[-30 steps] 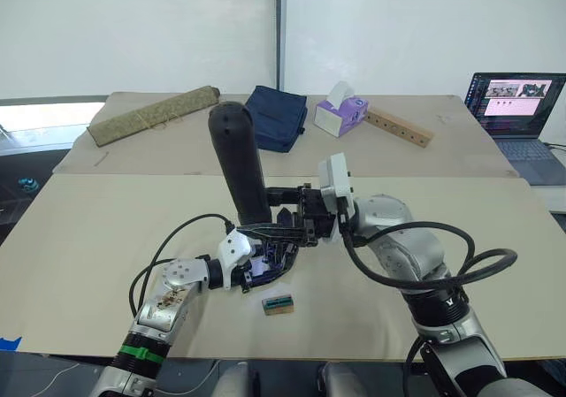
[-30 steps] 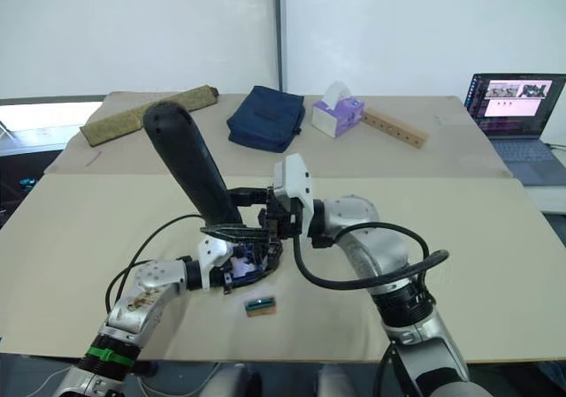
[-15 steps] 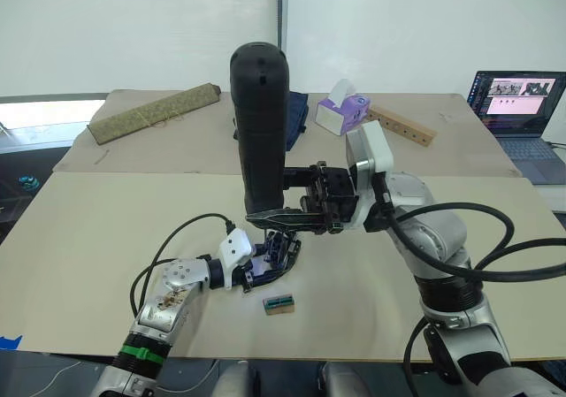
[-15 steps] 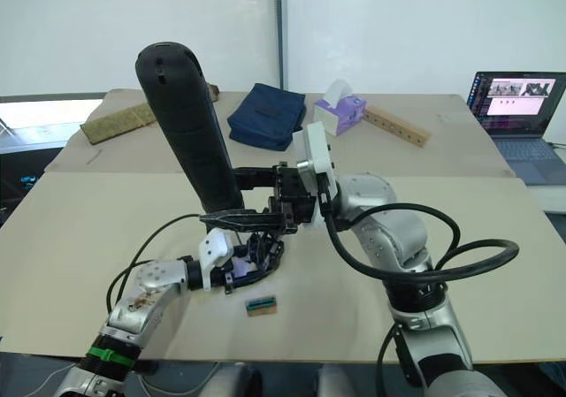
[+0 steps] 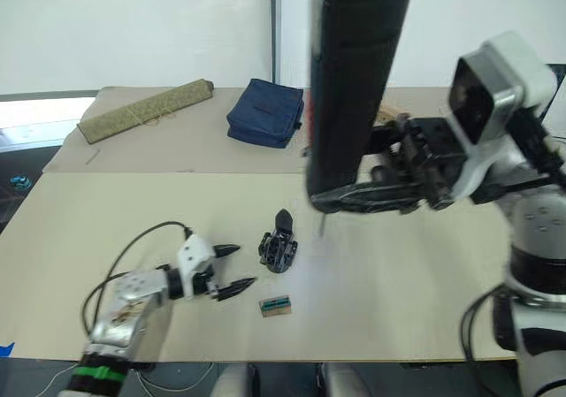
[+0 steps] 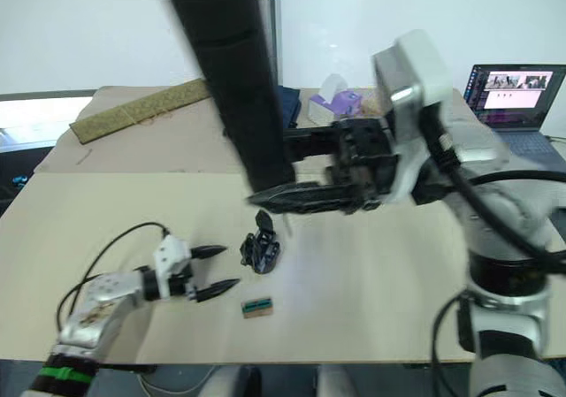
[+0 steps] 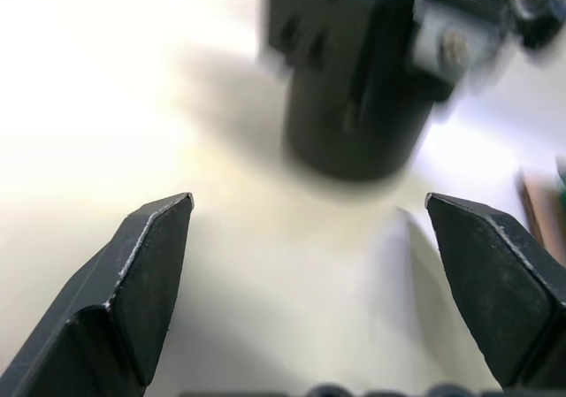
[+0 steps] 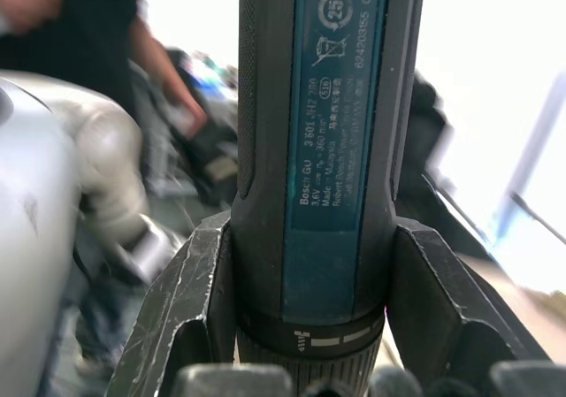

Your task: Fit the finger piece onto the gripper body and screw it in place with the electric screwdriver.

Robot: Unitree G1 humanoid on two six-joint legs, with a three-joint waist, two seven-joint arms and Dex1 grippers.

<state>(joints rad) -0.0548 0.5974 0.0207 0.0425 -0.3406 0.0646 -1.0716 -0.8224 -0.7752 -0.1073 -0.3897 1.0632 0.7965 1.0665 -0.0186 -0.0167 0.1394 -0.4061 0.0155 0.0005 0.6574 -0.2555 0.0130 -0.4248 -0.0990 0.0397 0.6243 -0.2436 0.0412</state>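
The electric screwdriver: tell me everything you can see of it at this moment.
The electric screwdriver is a thick, dark cylinder with a blue label panel of printed text and a thin metal bit at its lower end. The right pincer clamps it near the bit end, holding it roughly upright, high above the table and clear of everything on it.

The right gripper [image 5: 354, 198] has lifted the electric screwdriver [image 5: 354, 79] high off the gripper body [image 5: 279, 245]; the left gripper [image 5: 232, 269] has let go, backing toward the worktop's left edge.
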